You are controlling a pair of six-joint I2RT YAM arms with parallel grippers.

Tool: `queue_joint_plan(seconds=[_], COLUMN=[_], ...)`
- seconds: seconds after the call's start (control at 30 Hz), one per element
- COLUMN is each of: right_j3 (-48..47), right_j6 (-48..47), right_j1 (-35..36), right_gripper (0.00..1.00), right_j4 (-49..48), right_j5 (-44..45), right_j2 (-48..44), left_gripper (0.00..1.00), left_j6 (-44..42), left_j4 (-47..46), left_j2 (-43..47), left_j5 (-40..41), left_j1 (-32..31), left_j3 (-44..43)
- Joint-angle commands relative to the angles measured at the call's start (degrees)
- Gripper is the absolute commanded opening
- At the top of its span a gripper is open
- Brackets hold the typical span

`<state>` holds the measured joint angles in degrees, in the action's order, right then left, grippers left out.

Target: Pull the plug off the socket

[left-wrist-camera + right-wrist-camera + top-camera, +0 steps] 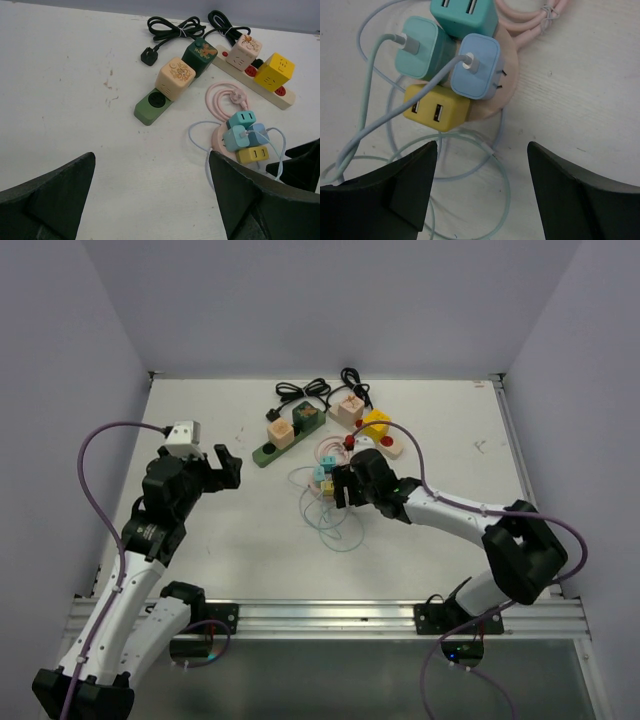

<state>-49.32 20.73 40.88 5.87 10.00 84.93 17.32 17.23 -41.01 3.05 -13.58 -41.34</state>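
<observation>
A round pink socket [506,85] lies mid-table with several cube plugs on it. Two are teal [417,45], one is yellow [436,107], and one is a light blue plug [477,65]. The blue plug leans sideways with its two prongs showing at the socket's edge, and a pale cable runs from its face. My right gripper [481,147] is open just short of the yellow plug, above loose cable loops, with nothing between its fingers. My left gripper [152,155] hangs open over bare table to the left of the socket [218,137].
A green power strip [150,107] with a beige and a dark green cube lies behind the socket. A beige strip [285,100] with a yellow cube [274,71] lies beside it. Black cords [172,27] are coiled at the back. Pale cable loops [470,170] spread under my right gripper.
</observation>
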Motion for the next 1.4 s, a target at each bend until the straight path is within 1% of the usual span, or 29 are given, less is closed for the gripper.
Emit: queue_joint_plan(seconds=[0.0,0.1,0.3,0.33,0.43,0.57,0.6,0.63,0.67,0.73,0.8,0.9,1.03,1.13,1.17,1.3,1.37], right_j3=[-3.9,-3.9,-3.8,-3.8,-5.3,-5.3,-5.4,-5.7,-6.5,-7.4,-8.8,-11.0,-12.3,-12.2,-12.9,-15.5,-15.8], right_j6=[2.1,1.8,3.3,3.9,3.4,4.9,5.6,7.3,8.1,10.8,12.7,14.6,15.5,15.8,15.7,15.8,15.7], right_j1=[1.4,2.3,3.3,3.3,3.6,4.6,4.7,5.0,5.3,5.4,5.7,6.1,7.4,7.4,7.4,7.4,7.4], right_gripper=[0.76,0.75,0.75,0.74,0.74,0.74,0.73,0.69,0.68,0.6,0.55,0.54,0.56,0.54,0.54,0.63,0.62], right_j4=[-9.8,-13.7,-17.3,-17.6,-17.1,-17.8,-17.7,-17.2,-16.5,-14.4,-12.6,-9.0,-6.4,-6.0,-4.2,-1.2,-1.0], right_j5=[3.8,2.6,3.4,3.7,1.0,3.6,5.1,6.8,8.1,12.0,14.1,15.9,18.3,19.5,19.9,21.4,21.8], right_j2=[3.1,5.2,7.5,7.9,9.9,11.0,11.2,11.9,12.2,13.4,14.1,15.5,16.5,17.3,17.9,19.5,19.5], left_gripper=[1.0,1.0,1.0,1.0,1.0,1.0,1.0,1.0,1.0,1.0,1.0,1.0,1.0,1.0,1.0,1.0,1.0], left_j6=[-1.0,-0.9,-0.9,-0.9,-1.0,-1.0,-1.0,-1.0,-1.0,-1.0,-1.0,-1.0,-0.9,-0.8,-0.8,-0.8,-0.8], left_j4=[-2.3,-2.5,-2.7,-2.8,-2.9,-3.0,-3.0,-3.1,-3.1,-3.2,-3.2,-3.1,-3.3,-3.3,-3.3,-3.3,-3.3], left_j2=[0.2,0.2,-0.4,-0.4,-0.2,-0.3,-0.3,-0.3,-0.2,-0.3,-0.2,-0.1,0.1,0.2,0.2,0.4,0.5], left_j5=[-2.1,-2.7,-4.7,-5.0,-5.6,-6.2,-6.4,-6.5,-6.4,-6.5,-6.6,-6.7,-7.2,-7.3,-7.4,-7.5,-7.5], left_j1=[-0.3,-0.3,-0.3,-0.3,-0.3,-0.3,-0.3,-0.3,-0.3,-0.3,-0.3,-0.3,-0.3,-0.3,-0.3,-0.3,-0.3], left_j3=[-0.8,-0.8,-0.8,-0.7,-0.8,-0.7,-0.7,-0.6,-0.7,-0.6,-0.7,-0.6,-0.6,-0.5,-0.6,-0.5,-0.5])
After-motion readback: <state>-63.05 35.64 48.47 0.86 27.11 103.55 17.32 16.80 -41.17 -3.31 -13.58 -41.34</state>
